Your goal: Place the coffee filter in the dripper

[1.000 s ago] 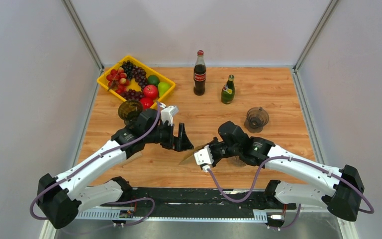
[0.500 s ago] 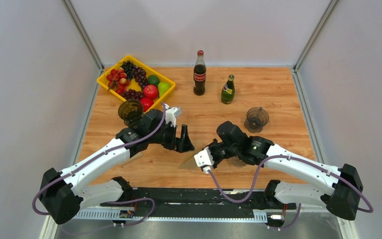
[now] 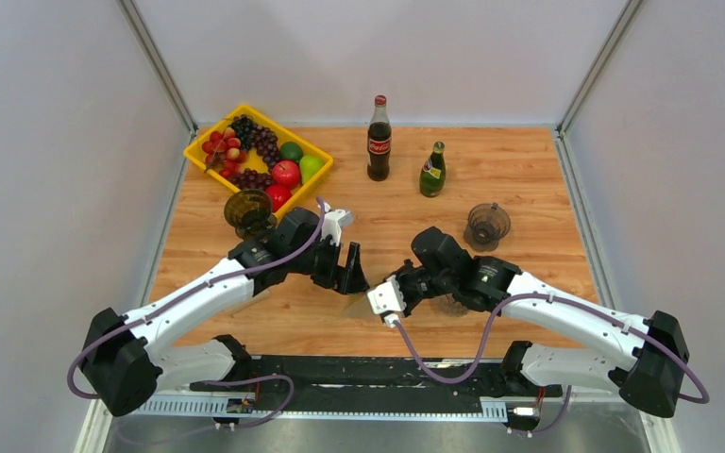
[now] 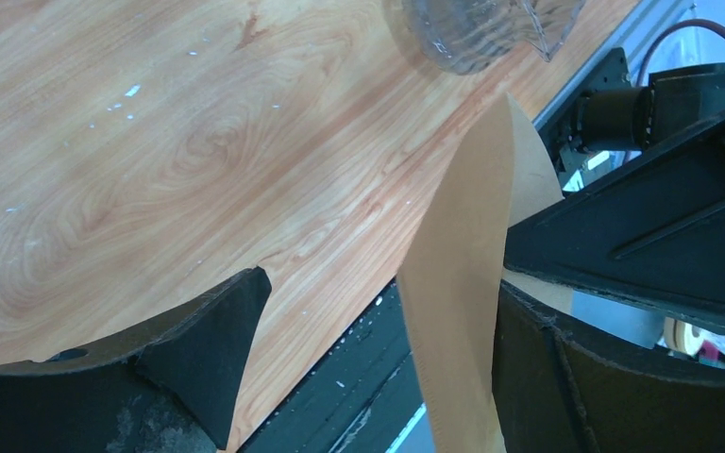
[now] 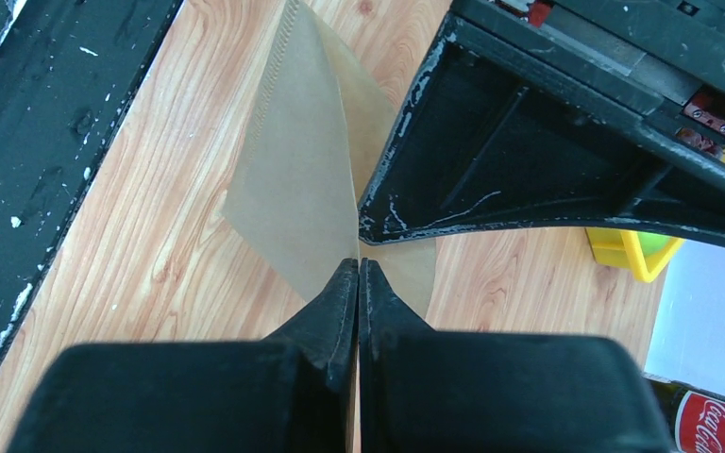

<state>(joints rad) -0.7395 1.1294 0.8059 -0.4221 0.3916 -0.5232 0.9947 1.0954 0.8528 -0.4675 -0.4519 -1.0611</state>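
My right gripper (image 5: 359,266) is shut on a corner of the brown paper coffee filter (image 5: 302,189) and holds it upright just above the table near the front middle. My left gripper (image 4: 378,293) is open, and the filter (image 4: 463,283) stands between its fingers, close against the right one. In the top view the two grippers meet, the left (image 3: 351,272) and the right (image 3: 389,288). An amber glass dripper (image 3: 247,209) stands behind the left arm. A clear ribbed glass vessel (image 4: 472,33) shows just beyond the filter.
A dark glass vessel (image 3: 487,225) stands at the right middle. A cola bottle (image 3: 379,140) and a green bottle (image 3: 432,171) stand at the back. A yellow tray (image 3: 210,142) of fruit sits at the back left. The table's front edge and black rail (image 4: 378,377) lie right below the grippers.
My left gripper has moved down a little, so its open fingers now straddle the filter. My right gripper has stayed almost still, holding the filter.
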